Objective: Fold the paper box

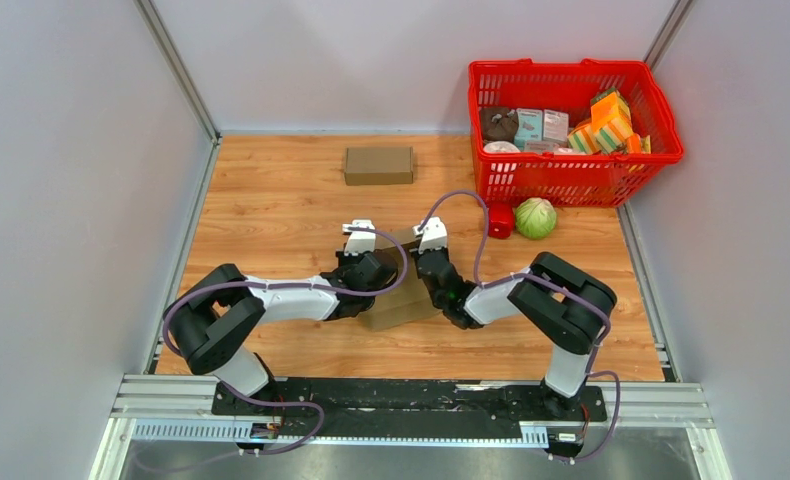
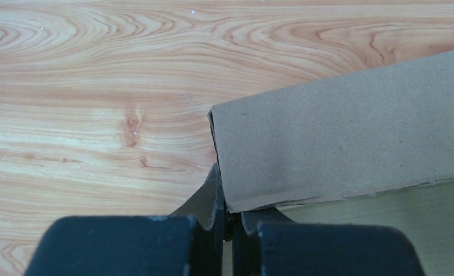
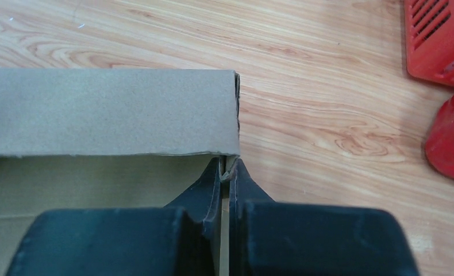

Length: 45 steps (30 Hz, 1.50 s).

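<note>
The brown paper box (image 1: 396, 300) lies half-formed between the two arms in the middle of the table. My left gripper (image 1: 379, 262) is shut on the box's left side wall; in the left wrist view its fingers (image 2: 213, 198) pinch the cardboard edge just below a raised flap (image 2: 339, 126). My right gripper (image 1: 429, 262) is shut on the right side wall; its fingers (image 3: 236, 184) clamp the thin card edge at the corner of the box's folded wall (image 3: 110, 112). The box's pale inside (image 3: 69, 190) shows under that wall.
A folded brown box (image 1: 378, 165) sits at the back centre. A red basket (image 1: 571, 130) of groceries stands at the back right, with a red object (image 1: 500, 220) and a green cabbage (image 1: 535, 217) in front of it. White walls close both sides.
</note>
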### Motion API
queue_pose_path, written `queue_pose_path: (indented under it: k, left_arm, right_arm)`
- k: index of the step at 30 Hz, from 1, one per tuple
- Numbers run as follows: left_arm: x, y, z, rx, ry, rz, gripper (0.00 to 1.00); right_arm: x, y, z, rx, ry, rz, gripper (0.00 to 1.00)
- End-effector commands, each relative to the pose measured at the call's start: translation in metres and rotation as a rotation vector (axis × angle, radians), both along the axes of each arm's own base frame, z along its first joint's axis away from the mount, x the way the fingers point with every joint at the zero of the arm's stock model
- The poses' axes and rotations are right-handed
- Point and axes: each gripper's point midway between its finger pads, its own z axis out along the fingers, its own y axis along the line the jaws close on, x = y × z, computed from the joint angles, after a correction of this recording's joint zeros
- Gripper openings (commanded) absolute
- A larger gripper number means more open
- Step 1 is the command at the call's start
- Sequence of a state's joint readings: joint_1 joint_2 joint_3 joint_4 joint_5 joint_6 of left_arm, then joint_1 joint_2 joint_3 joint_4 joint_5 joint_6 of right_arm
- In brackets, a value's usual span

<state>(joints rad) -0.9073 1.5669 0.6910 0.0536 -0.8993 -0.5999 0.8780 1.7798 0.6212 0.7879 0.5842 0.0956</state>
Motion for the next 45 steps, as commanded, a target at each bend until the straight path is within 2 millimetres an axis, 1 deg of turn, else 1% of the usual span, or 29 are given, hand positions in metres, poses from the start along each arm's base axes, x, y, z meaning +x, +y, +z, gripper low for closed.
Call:
queue_pose_path:
  k: [1, 2, 6, 9, 11, 13, 14, 15, 16, 17, 18, 19, 20, 21, 22, 23, 24, 25, 26, 27, 28, 30, 31, 33, 36, 40, 41, 43, 45]
  left_arm:
    - [-0.004, -0.012, -0.003, 0.013, 0.055, -0.066, 0.00]
    - [-0.007, -0.006, -0.006, 0.037, 0.071, -0.057, 0.00]
    - [-0.011, -0.010, -0.009, 0.015, 0.091, -0.075, 0.00]
    - [-0.013, -0.004, -0.011, 0.030, 0.094, -0.064, 0.00]
    - [-0.013, -0.006, -0.010, 0.018, 0.090, -0.068, 0.00]
    - [-0.011, -0.007, -0.008, 0.004, 0.083, -0.066, 0.00]
    - [-0.011, -0.008, -0.009, 0.000, 0.088, -0.069, 0.00]
    - [-0.010, -0.009, -0.008, -0.002, 0.088, -0.069, 0.00]
    - [-0.010, -0.009, -0.008, -0.003, 0.087, -0.069, 0.00]
    - [-0.010, -0.008, -0.009, -0.006, 0.087, -0.064, 0.00]
    - [-0.009, -0.008, -0.009, -0.015, 0.087, -0.060, 0.00]
    - [-0.009, -0.008, -0.009, -0.018, 0.093, -0.054, 0.00]
    - [-0.008, -0.008, -0.011, -0.019, 0.103, -0.048, 0.00]
    - [-0.008, -0.008, -0.011, -0.025, 0.106, -0.040, 0.00]
    - [-0.010, -0.006, -0.012, -0.011, 0.121, -0.035, 0.00]
    - [-0.010, -0.008, -0.011, -0.014, 0.129, -0.039, 0.00]
    - [-0.012, -0.008, -0.011, -0.020, 0.135, -0.038, 0.00]
    - [-0.014, -0.006, -0.013, -0.015, 0.149, -0.040, 0.00]
    - [-0.016, -0.008, -0.014, -0.029, 0.161, -0.051, 0.00]
    - [-0.018, -0.009, -0.014, -0.035, 0.170, -0.058, 0.00]
    - [-0.021, -0.008, -0.017, -0.031, 0.188, -0.063, 0.00]
    - [-0.024, -0.009, -0.017, -0.045, 0.206, -0.069, 0.00]
    - [-0.026, -0.007, -0.017, -0.041, 0.218, -0.063, 0.00]
    - [-0.028, -0.006, -0.019, -0.043, 0.232, -0.055, 0.00]
    - [-0.027, -0.011, -0.019, -0.066, 0.233, -0.055, 0.00]
    - [-0.025, -0.013, -0.021, -0.061, 0.238, -0.056, 0.00]
    - [-0.025, -0.012, -0.021, -0.051, 0.237, -0.057, 0.00]
    - [-0.024, -0.012, -0.021, -0.041, 0.234, -0.059, 0.00]
    - [-0.022, -0.011, -0.021, -0.030, 0.230, -0.055, 0.00]
  right_arm:
    - [0.011, 0.009, 0.021, 0.093, -0.035, -0.220, 0.00]
    - [0.016, 0.011, 0.029, 0.120, -0.040, -0.253, 0.00]
    - [0.017, 0.012, 0.028, 0.188, -0.017, -0.316, 0.00]
    - [0.016, 0.017, 0.021, 0.180, -0.010, -0.287, 0.00]
    - [0.015, 0.019, 0.030, 0.190, -0.029, -0.250, 0.01]
    - [0.004, 0.006, 0.024, 0.139, -0.001, -0.242, 0.21]
    - [-0.002, 0.001, 0.043, 0.179, -0.007, -0.234, 0.48]
    - [-0.011, -0.005, 0.043, 0.167, 0.013, -0.213, 0.59]
    - [-0.030, -0.018, 0.021, 0.095, 0.096, -0.178, 0.67]
    - [-0.041, -0.026, 0.022, 0.098, 0.134, -0.170, 0.75]
    - [-0.052, -0.030, 0.039, 0.167, 0.152, -0.162, 0.76]
    - [-0.073, -0.048, 0.021, 0.082, 0.249, -0.154, 0.77]
    - [-0.084, -0.052, 0.018, 0.082, 0.284, -0.127, 0.85]
    - [-0.093, -0.054, 0.028, 0.109, 0.294, -0.086, 0.88]
    - [-0.105, -0.062, 0.019, 0.081, 0.353, -0.070, 0.89]
    - [-0.110, -0.066, 0.018, 0.089, 0.389, -0.071, 0.96]
    - [-0.106, -0.073, 0.017, 0.125, 0.430, -0.076, 0.97]
    - [-0.121, -0.054, 0.017, 0.198, 0.538, 0.060, 0.98]
    - [-0.121, -0.048, 0.023, 0.243, 0.577, 0.098, 1.00]
    - [-0.119, -0.048, 0.024, 0.273, 0.610, 0.120, 1.00]
    - [-0.130, -0.040, 0.019, 0.274, 0.685, 0.191, 1.00]
    - [-0.125, -0.043, 0.018, 0.283, 0.740, 0.181, 0.98]
    - [-0.136, -0.045, 0.006, 0.264, 0.832, 0.186, 0.97]
    - [-0.141, -0.043, -0.002, 0.271, 0.867, 0.196, 0.92]
    - [-0.138, -0.031, -0.010, 0.316, 0.887, 0.207, 0.81]
    - [-0.134, -0.037, -0.027, 0.238, 0.881, 0.156, 0.69]
    - [-0.133, -0.038, -0.026, 0.231, 0.873, 0.160, 0.66]
    - [-0.123, -0.044, -0.006, 0.262, 0.799, 0.132, 0.70]
    - [-0.106, -0.053, 0.029, 0.356, 0.714, 0.094, 0.80]
